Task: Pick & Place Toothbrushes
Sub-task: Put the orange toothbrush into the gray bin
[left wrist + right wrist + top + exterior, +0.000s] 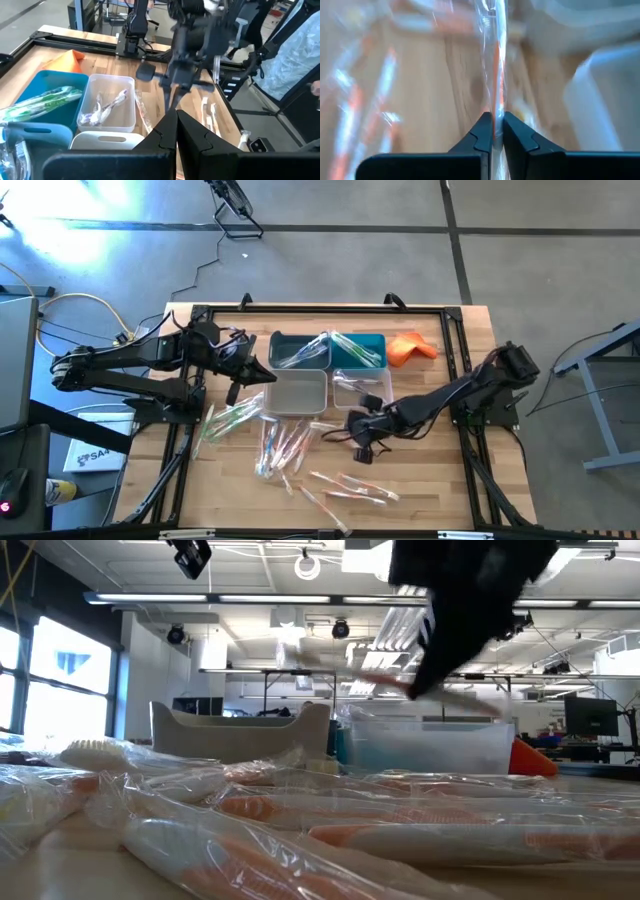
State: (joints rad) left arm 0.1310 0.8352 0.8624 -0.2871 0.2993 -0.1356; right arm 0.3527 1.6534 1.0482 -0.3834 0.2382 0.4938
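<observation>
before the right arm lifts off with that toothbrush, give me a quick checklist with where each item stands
1. Right gripper shut on the pink-red toothbrush: ok, wrapped handle sits between the fingers.
2. Grip point: cannot tell, where along the brush it holds is unclear.
3. Other brushes clear of the grip: cannot tell, the loose toothbrushes lie close by and wrappers may cling.
4. Left gripper out of the way: ok, shut and empty, near the grey bin.
5. Bins ready: ok, the clear bin and teal bin are open-topped and already hold some brushes.
6. Orange cloth: ok, off at the table's far edge.
</observation>
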